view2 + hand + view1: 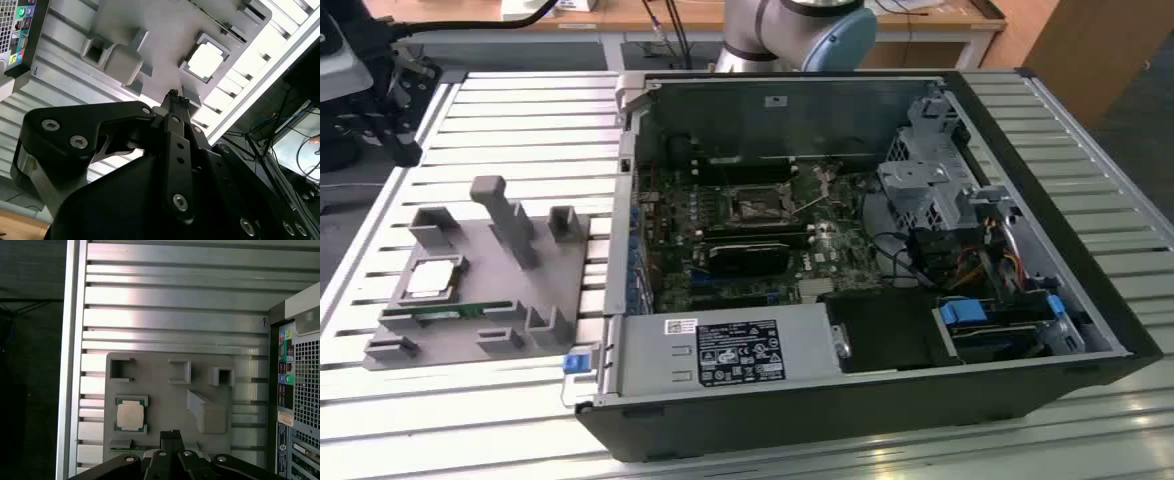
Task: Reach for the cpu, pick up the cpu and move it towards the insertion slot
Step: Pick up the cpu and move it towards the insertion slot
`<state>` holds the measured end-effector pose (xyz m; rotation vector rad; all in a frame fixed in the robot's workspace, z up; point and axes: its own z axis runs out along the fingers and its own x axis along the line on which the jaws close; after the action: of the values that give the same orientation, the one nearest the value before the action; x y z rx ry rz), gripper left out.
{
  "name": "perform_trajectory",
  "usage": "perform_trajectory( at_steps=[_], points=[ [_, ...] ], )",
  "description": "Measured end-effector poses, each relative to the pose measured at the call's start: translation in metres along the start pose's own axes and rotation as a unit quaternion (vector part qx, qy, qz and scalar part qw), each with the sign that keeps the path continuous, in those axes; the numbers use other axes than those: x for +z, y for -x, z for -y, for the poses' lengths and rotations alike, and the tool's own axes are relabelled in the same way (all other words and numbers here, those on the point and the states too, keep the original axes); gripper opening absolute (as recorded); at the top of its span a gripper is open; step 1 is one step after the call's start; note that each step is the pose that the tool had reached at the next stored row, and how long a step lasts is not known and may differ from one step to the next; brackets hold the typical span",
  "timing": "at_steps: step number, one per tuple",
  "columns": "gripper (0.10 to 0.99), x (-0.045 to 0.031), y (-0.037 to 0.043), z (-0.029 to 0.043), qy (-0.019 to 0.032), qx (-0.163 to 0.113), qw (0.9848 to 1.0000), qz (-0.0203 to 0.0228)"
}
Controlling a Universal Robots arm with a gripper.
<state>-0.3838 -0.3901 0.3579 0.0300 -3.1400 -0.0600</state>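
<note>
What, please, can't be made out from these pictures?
- Exterior view: whether the insertion slot is empty; it is too small and dark.
- Second wrist view: surface detail on the cpu; glare washes it out.
- First wrist view: the full length of the memory stick; the gripper covers part of it.

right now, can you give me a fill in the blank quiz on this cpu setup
1. The silvery square cpu lies in the ___ plastic holder.
2. That holder stands on the exterior view's ___ of the open black computer case.
3. The shiny metal-framed square insertion slot sits ___ that case.
4. The black gripper holds ___.
Missing words: grey; left; inside; nothing
</note>
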Motion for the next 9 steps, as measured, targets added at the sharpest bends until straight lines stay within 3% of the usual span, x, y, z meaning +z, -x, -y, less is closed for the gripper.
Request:
perform_trajectory(
  at_steps=[9],
  points=[
    [0.106,0.0000,-0.0024,-0.0001,0.0000,0.000,1.0000,0.0000]
  ],
)
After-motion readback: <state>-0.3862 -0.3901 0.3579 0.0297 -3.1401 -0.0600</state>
